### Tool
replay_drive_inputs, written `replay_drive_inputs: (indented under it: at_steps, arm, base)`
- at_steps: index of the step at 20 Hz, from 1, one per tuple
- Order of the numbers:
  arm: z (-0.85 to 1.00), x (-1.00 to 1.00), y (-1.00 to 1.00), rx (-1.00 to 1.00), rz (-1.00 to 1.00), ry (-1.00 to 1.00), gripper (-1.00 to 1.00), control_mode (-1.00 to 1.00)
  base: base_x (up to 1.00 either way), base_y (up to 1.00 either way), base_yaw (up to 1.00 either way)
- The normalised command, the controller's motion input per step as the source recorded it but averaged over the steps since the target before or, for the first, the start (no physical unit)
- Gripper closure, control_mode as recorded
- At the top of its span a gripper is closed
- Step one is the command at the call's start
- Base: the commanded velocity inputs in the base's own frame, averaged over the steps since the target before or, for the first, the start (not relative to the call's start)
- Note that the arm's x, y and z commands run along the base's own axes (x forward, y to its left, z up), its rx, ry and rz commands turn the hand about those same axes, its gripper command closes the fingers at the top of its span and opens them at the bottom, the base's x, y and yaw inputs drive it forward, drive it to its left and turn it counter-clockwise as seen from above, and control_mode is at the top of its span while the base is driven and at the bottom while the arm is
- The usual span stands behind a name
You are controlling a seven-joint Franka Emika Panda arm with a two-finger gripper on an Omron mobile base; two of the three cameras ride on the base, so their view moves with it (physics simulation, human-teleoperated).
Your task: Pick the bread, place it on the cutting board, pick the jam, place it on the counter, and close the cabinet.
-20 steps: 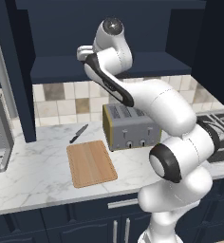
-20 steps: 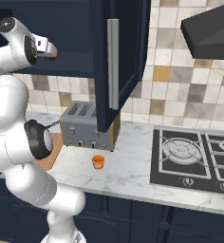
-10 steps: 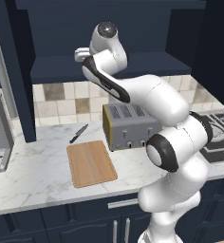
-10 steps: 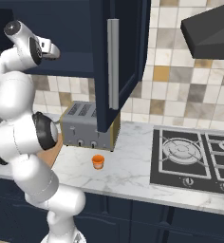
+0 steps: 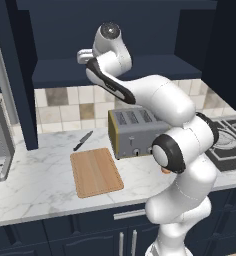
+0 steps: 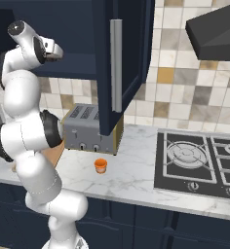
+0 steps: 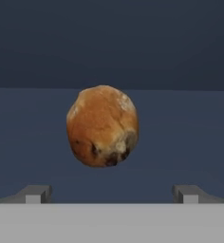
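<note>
Two small light grey fingertips [image 7: 35, 193] stand wide apart at the bottom of the hand view, with nothing between them; the gripper [image 7: 112, 194] is spread and empty. The bread [image 7: 103, 126] sits ahead of the fingers, beyond their tips and clear of both, roughly centred on the gap and a little nearer the left tip than the right. It rests on the dark navy shelf inside the cabinet [image 6: 122, 63], a round brown roll with a darker mottled patch on its lower side. Neither finger touches it.

In the left base view the arm is raised with its hand reaching into the open cabinet recess above the tiled wall. In the right base view the hand points into the same dark opening, beside the swung-out cabinet door with its long silver handle [image 6: 116, 65].

Well below the fingers, on the counter [image 5: 35, 190], lies the cutting board [image 5: 95, 171], bare, with a knife [image 5: 82, 141] just behind it and the toaster [image 5: 132, 132] beside it. The jam [image 6: 101, 165] stands on the marble in front of the toaster, between it and the counter's front edge
</note>
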Motion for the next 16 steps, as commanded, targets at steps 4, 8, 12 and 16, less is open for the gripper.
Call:
replay_drive_inputs:
  at_steps: [4, 8, 12, 16]
  arm:
    - [0.00, 0.18, 0.04, 0.00, 0.00, 0.00, -1.00, -1.00]
    - [0.00, 0.24, 0.06, 0.00, 0.00, 0.00, -1.00, -1.00]
    - [0.00, 0.24, 0.04, 0.00, 0.00, 0.00, -1.00, -1.00]
    - [0.00, 0.24, 0.05, 0.00, 0.00, 0.00, -1.00, -1.00]
  base:
    - [0.00, 0.00, 0.00]
    - [0.00, 0.00, 0.00]
    - [0.00, 0.00, 0.00]
    - [0.00, 0.00, 0.00]
